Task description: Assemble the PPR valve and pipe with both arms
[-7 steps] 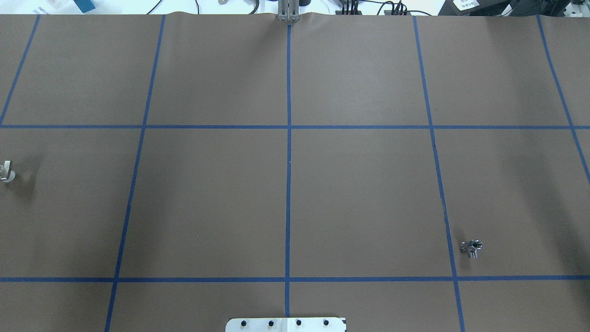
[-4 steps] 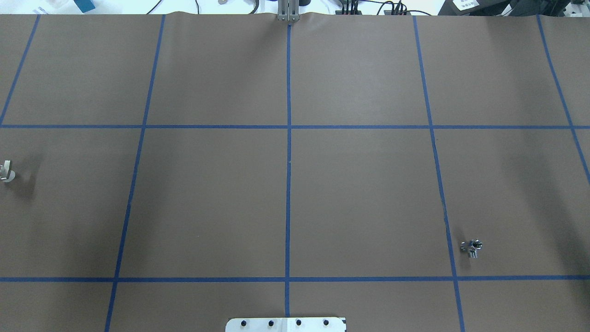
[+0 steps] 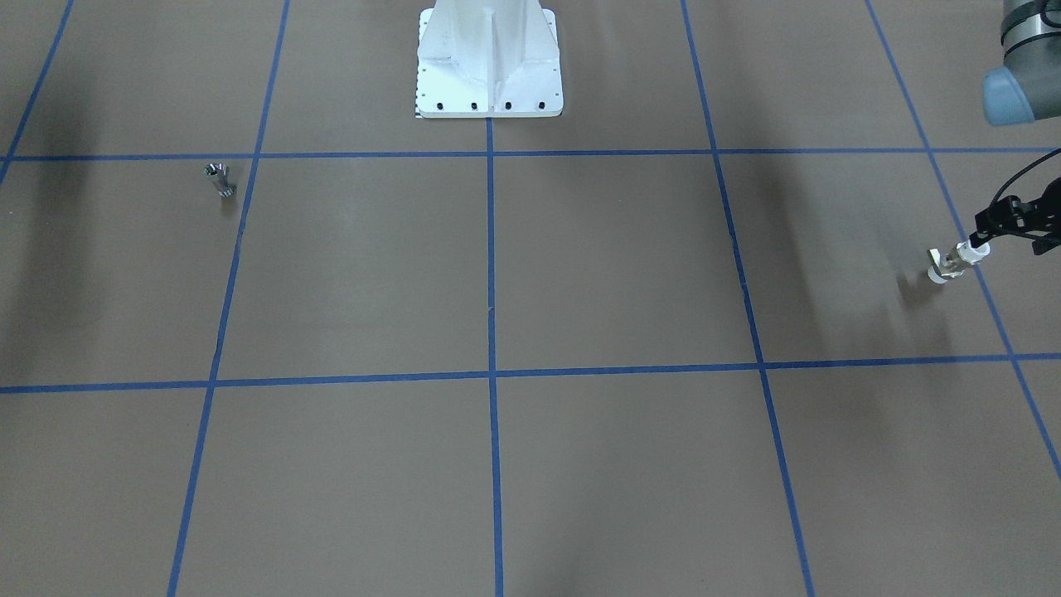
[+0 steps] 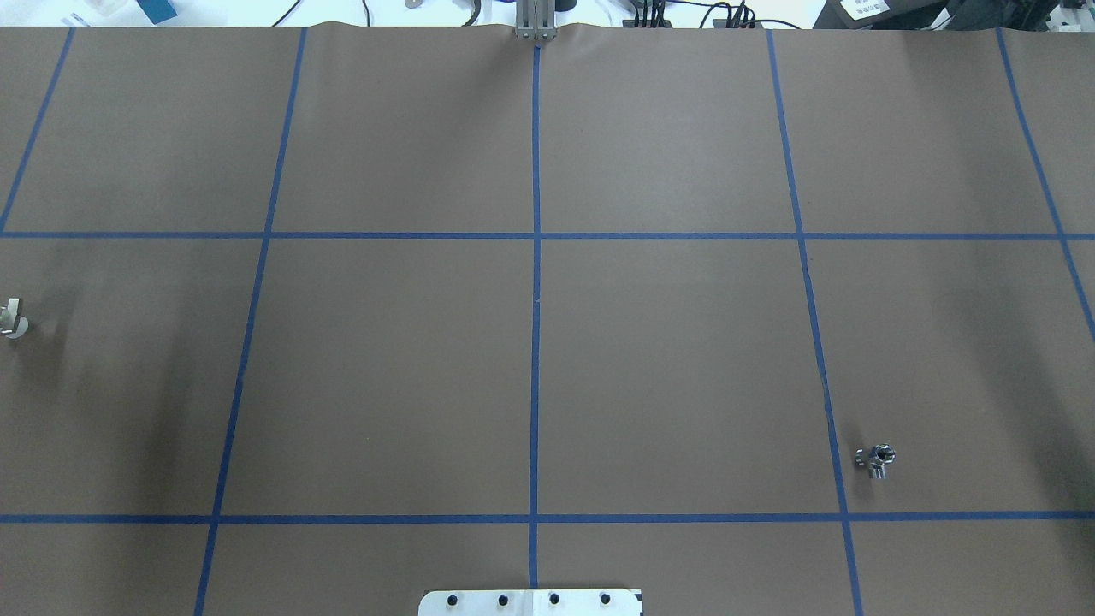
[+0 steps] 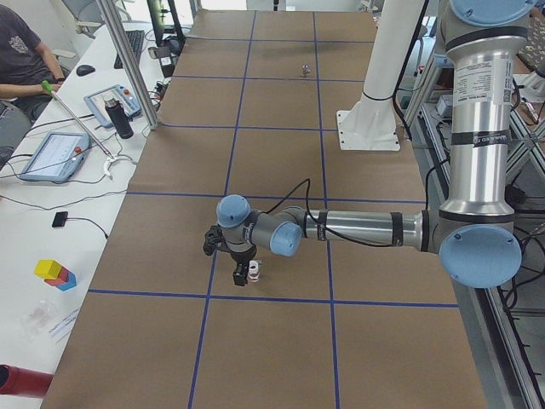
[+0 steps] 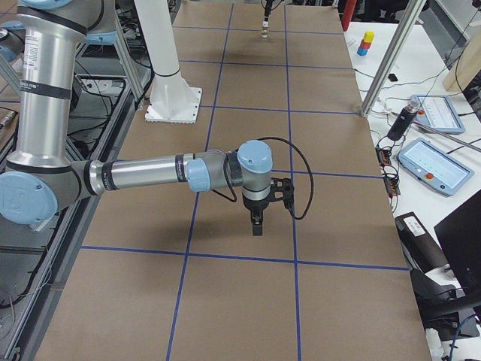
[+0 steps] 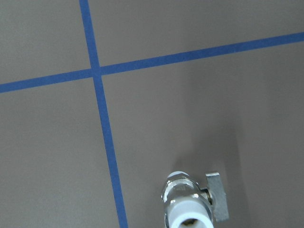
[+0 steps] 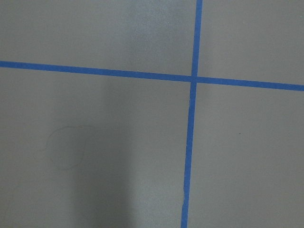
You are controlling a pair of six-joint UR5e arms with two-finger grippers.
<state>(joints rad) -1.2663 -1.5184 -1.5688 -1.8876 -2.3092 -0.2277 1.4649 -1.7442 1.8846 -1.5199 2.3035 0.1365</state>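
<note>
The PPR valve (image 3: pixel 950 265) has white ends, a silvery middle and a small side handle. It stands on the brown table at the robot's far left, its shadow beside it. My left gripper (image 3: pixel 978 242) is open above its upper white end. The valve also shows at the overhead view's left edge (image 4: pixel 12 319) and low in the left wrist view (image 7: pixel 190 204). The pipe (image 4: pixel 876 460), a small silver stub, stands alone on the right side (image 3: pixel 220 178). My right gripper (image 6: pixel 257 226) hovers over the table away from the pipe. I cannot tell whether it is open or shut.
The table is covered in brown paper with a blue tape grid (image 4: pixel 535 235). The white base pedestal (image 3: pixel 489 58) stands at the robot's edge. Operators' tablets (image 5: pixel 55 153) and cables lie on the bench beyond the far edge.
The valve and the pipe stay where they were in the overhead view. Only the shadows on the left side shift slightly.
</note>
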